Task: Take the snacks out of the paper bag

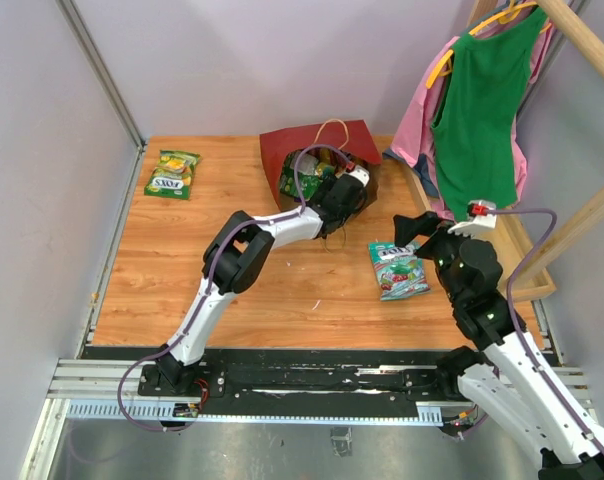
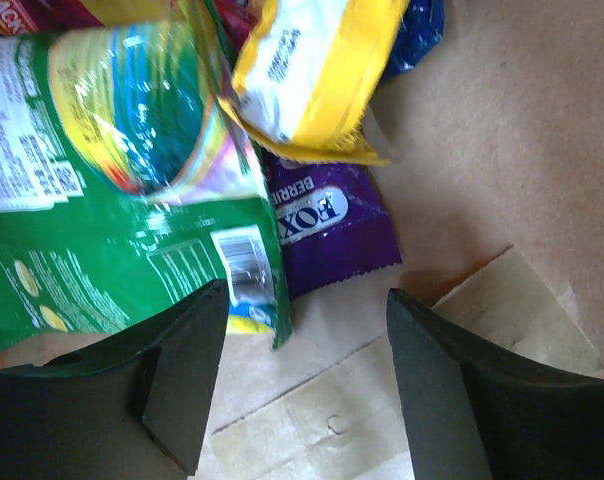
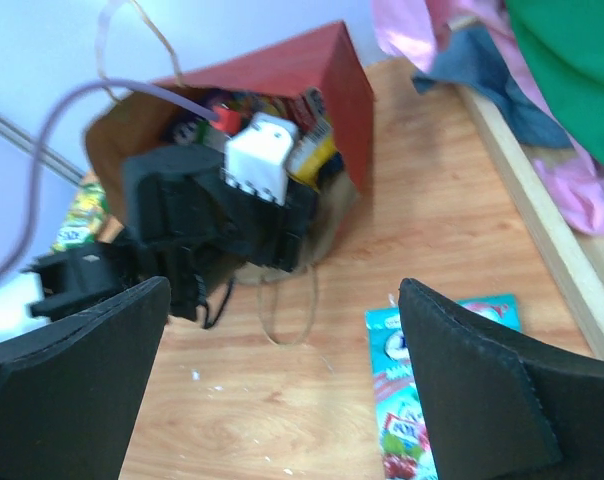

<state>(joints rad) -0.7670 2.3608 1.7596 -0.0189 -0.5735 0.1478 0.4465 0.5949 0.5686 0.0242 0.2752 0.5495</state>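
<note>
Now — left end effector [image 2: 304, 340]: spread apart inside red paper bag [image 1: 282, 150], beside glossy green packet [image 2: 102, 270].
Right end effector [image 3: 282, 330]: wide apart — above wooden worktop [image 1: 282, 290], near teal-white packet [image 1: 397, 270].

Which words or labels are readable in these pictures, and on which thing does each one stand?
"FOX", upside down: purple packet.
"BERRIE", cut off at the edge: same purple packet.
"FOX'S", small but legible: green-yellow packet and teal packet, top view.
Too small or blurred to read: the fine print and barcode on the green packet.
</note>
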